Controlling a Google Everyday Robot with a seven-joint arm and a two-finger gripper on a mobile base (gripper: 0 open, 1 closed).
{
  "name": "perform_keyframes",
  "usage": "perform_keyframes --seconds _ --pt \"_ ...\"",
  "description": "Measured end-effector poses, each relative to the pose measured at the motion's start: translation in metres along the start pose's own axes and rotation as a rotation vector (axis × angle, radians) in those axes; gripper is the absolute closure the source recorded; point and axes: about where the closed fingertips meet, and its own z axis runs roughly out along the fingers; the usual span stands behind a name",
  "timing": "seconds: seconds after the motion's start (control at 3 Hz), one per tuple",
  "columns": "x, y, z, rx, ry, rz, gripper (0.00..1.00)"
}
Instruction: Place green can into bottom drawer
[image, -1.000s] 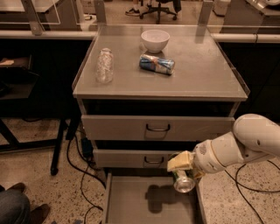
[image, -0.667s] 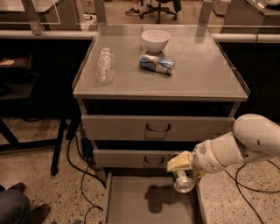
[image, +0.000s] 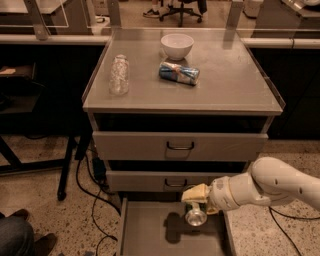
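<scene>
The green can (image: 195, 215) hangs with its shiny silver end facing the camera, held over the right part of the bottom drawer (image: 150, 232). That drawer is pulled out, a shallow grey tray at the foot of the cabinet. My gripper (image: 196, 201) reaches in from the right on a white arm and is shut on the can, its yellowish fingers (image: 195, 192) wrapped over the can's top. The can casts a shadow on the drawer floor to its left. The can's green side is mostly hidden by the fingers.
On the cabinet top (image: 235, 85) stand a clear plastic bottle (image: 119, 74), a white bowl (image: 177, 45) and a lying blue-and-silver can (image: 179, 73). Two upper drawers with loop handles (image: 180, 146) are shut. Cables run on the floor at the left. A person's leg (image: 15, 235) is at bottom left.
</scene>
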Motion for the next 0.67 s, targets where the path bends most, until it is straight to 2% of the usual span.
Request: perform_keyframes --seconds 0.33,0.67 --pt "-0.0125 -0.0256 0.0359 -0.032 -0.014 0.056 1.00" --pt "-0.0125 -0.0258 0.0361 -0.032 -0.014 0.057 1.00"
